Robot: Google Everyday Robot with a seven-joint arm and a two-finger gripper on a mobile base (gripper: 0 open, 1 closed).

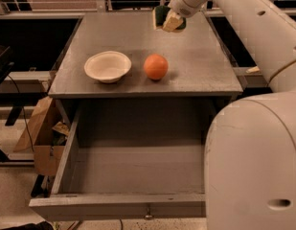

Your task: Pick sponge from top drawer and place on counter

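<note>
My gripper (169, 19) hangs just above the back middle of the counter (200, 56), at the end of the white arm that comes in from the top right. It is shut on the sponge (161, 14), whose dark green face shows beside a pale fingertip (171, 22). The top drawer (138, 166) is pulled wide open below the counter's front edge. Its grey interior holds nothing. Its front panel (114, 207) with the small metal knob (147, 217) is at the bottom.
A white bowl (108, 66) and an orange ball (155, 66) sit side by side on the front half of the counter. My white body (253, 162) covers the drawer's right part. A cardboard box (39, 133) stands on the floor at left.
</note>
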